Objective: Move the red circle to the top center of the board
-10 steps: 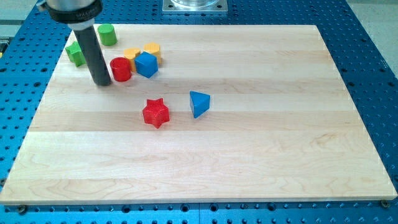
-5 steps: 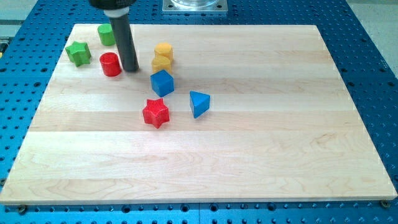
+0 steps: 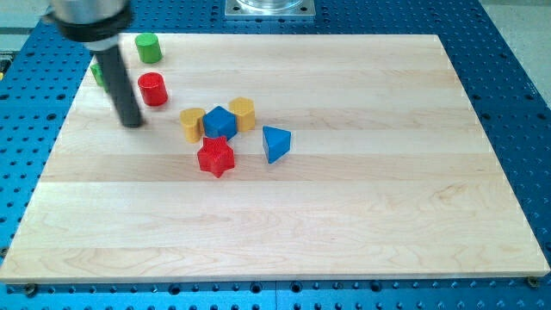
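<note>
The red circle (image 3: 153, 89), a short cylinder, stands on the wooden board (image 3: 362, 198) near the view's top left. My tip (image 3: 132, 123) rests on the board just below and left of it, a small gap apart. The rod rises up and to the left and hides most of a green block (image 3: 97, 72) behind it.
A green cylinder (image 3: 149, 48) stands above the red circle by the board's top edge. Lower right is a tight cluster: yellow block (image 3: 192, 124), blue cube (image 3: 220, 123), yellow block (image 3: 243, 113), red star (image 3: 215, 157). A blue triangle (image 3: 275, 143) lies right of them.
My tip moved from the red circle's right side to its lower left. The blue cube and both yellow blocks now sit lower, bunched above the red star. The red circle barely moved.
</note>
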